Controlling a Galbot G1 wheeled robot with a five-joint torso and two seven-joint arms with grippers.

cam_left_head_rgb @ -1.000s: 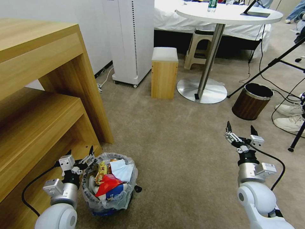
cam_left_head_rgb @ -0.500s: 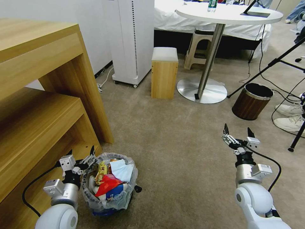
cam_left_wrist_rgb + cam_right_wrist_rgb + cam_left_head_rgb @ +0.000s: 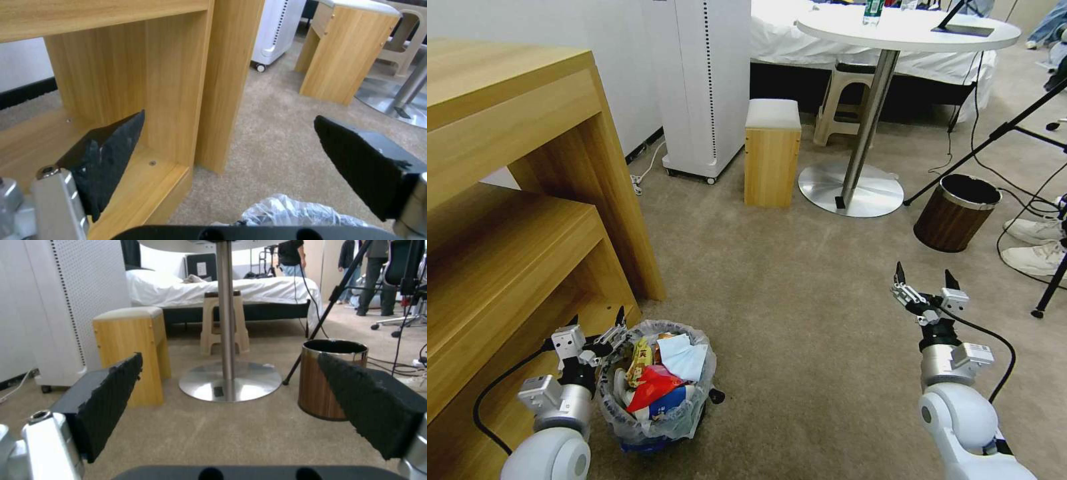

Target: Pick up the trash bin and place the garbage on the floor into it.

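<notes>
The trash bin (image 3: 627,420), lined with a crinkly translucent bag, stands on the beige floor (image 3: 800,347) at the lower left, beside the wooden shelf. Garbage (image 3: 657,377) fills it: a red wrapper, white tissue, a yellow wrapper and a blue-white cup. My left gripper (image 3: 596,319) is open right at the bin's rim, on the side facing the shelf. In the left wrist view the left gripper (image 3: 229,116) has its fingers spread wide, with the bag's edge (image 3: 289,213) just below them. My right gripper (image 3: 924,275) hovers open and empty over bare carpet at the right, also seen as the right gripper (image 3: 229,356).
A wooden shelf unit (image 3: 507,200) fills the left. Ahead stand a white appliance (image 3: 704,87), a wooden stool (image 3: 772,157) and a round table's metal base (image 3: 850,190). A brown wood-look bin (image 3: 955,213), tripod legs, cables and white shoes (image 3: 1034,243) are at the right.
My right gripper has moved slightly down, still open. The left gripper and the bin have not moved.
</notes>
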